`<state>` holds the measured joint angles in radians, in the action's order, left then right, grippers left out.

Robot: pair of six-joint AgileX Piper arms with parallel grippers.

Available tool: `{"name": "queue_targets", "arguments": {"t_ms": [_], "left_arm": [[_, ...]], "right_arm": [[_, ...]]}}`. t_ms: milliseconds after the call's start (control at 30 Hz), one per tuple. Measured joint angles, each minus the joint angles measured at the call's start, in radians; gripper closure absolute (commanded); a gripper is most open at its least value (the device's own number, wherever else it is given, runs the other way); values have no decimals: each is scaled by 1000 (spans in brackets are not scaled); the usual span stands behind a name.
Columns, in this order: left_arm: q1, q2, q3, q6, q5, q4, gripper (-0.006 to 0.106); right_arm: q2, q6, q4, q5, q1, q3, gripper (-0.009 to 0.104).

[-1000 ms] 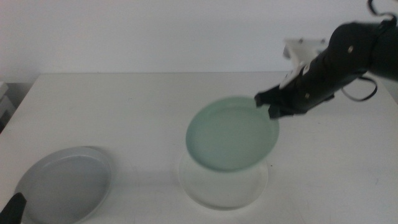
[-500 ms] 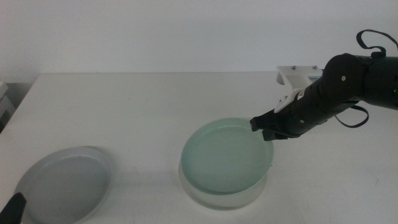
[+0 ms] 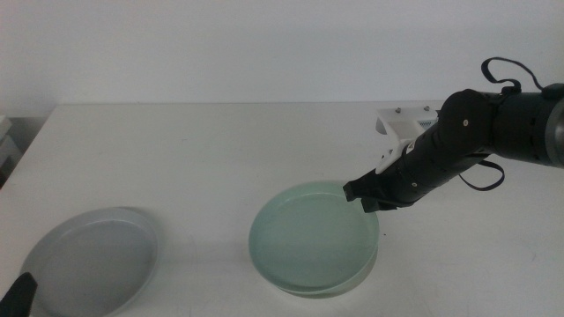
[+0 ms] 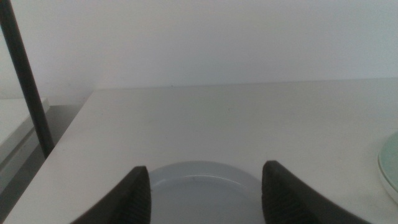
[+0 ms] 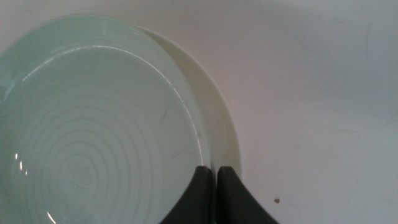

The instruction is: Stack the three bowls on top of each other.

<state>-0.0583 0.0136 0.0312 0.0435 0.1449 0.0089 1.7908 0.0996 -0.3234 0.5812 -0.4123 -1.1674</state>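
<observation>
The pale mint green bowl (image 3: 310, 239) lies on the white bowl (image 3: 357, 280), which shows only as a thin rim under it. My right gripper (image 3: 366, 195) is shut on the green bowl's far right rim. In the right wrist view the jaws pinch the green bowl (image 5: 93, 118) at its rim, and the white bowl (image 5: 219, 124) shows as a crescent beside it. The light grey bowl (image 3: 92, 261) sits alone at the front left. My left gripper (image 3: 19, 295) waits open just before the grey bowl (image 4: 199, 186).
The white table (image 3: 203, 158) runs back to a plain wall. Its left edge (image 4: 68, 134) drops off near the grey bowl, with a dark pole (image 4: 25, 81) beyond it.
My right gripper has moved down and left, lowering the tilted green bowl until it lies on the white bowl. The left arm and the grey bowl have not moved.
</observation>
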Motion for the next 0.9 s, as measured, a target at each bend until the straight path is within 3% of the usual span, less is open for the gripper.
{"name": "queue_targets", "arguments": {"t_ms": [133,500,900], "left_arm": [[0,0,0,0,0,0,39],[0,0,0,0,0,0,39],[0,0,0,0,0,0,39]], "right_arm": [[5,6,5,1,0,0,89],[-9,7,8,90,0,-56,39],[-380,197,-3,295,0,-142,36]]}}
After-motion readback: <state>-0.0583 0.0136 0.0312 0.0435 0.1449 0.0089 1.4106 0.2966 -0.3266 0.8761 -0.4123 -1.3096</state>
